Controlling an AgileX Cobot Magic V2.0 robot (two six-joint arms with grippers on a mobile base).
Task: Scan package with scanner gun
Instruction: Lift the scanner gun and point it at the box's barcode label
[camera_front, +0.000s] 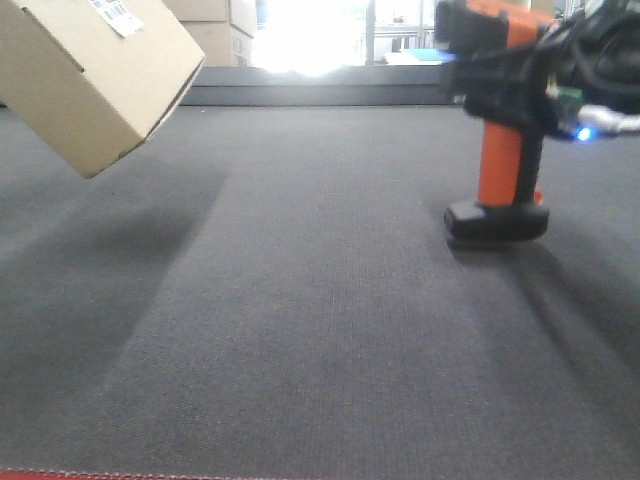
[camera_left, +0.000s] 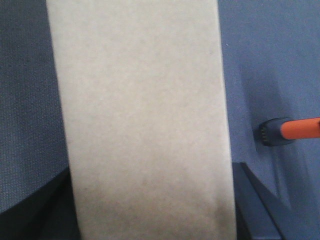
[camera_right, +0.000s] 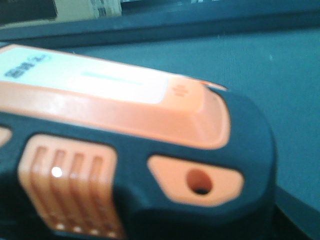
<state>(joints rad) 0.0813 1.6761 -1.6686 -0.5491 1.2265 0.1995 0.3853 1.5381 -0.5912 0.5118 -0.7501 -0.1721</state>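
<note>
A: What does the right gripper (camera_front: 545, 85) have?

B: It sits against the head of the scanner (camera_front: 497, 160), black on black and blurred. It is clamped, not only touching. In its own wrist view the scanner's orange and black shell fills the picture, and a dark finger shows at the lower right corner.

A: Where is the scanner?

B: It stands upright at the right of the worktop (camera_front: 320, 330). Its flat base is down on the mat with the orange handle above. A blue light (camera_front: 584, 133) glows on the gripper beside the handle.

A: And the left gripper (camera_left: 145, 215)?

B: It is spread wide and closed on the box (camera_front: 95, 75). In its wrist view, dark fingers (camera_left: 257, 205) flank the tan face on both sides, low down. The box hangs tilted at the left, clear of the worktop and well apart from the scanner. Its shadow falls on the mat beneath.

A: Counts?

B: Two grippers, one scanner, one box. One white sticker (camera_front: 118, 15) is on the box's upper face, cut off by the frame edge. Far back, beside a bright glare, tan cartons (camera_front: 215, 35) are stacked. There are at least two; beyond that I cannot tell.
</note>
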